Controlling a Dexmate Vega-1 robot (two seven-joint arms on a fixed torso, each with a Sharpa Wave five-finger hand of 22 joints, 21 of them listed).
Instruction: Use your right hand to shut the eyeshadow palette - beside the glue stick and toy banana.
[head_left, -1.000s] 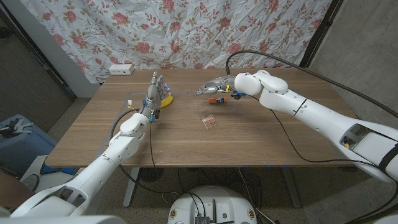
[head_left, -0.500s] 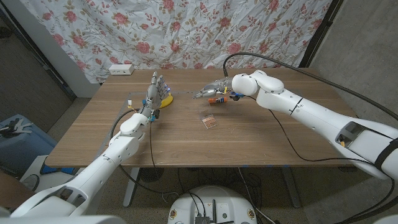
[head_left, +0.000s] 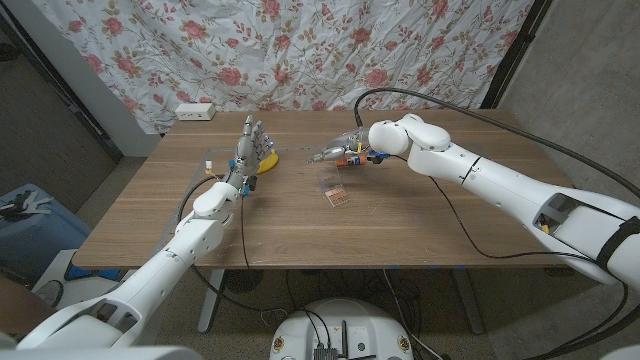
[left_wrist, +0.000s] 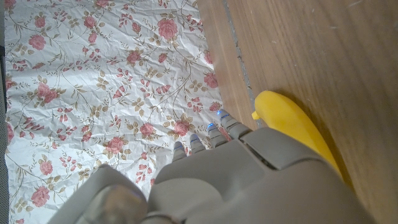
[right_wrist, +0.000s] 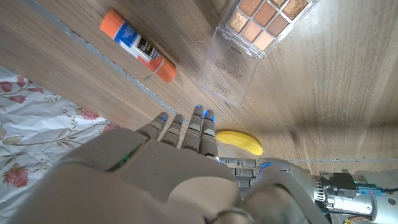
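My right hand (head_left: 337, 152) hovers empty, fingers extended, at twelve o'clock of the open eyeshadow palette (head_left: 337, 190). I judge a clumsy sweep could shove it instead of folding its clear lid (right_wrist: 227, 79).

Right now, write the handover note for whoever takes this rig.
Right hand: open, holds nothing, hovering just behind the eyeshadow palette, fingers extended.
Left hand: open, holds nothing, fingers pointing level, by the toy banana.
The palette lies open on the table, clear lid folded back; the glue stick lies beside it.
Done: approach.
Left: tip the lid over and press it shut.
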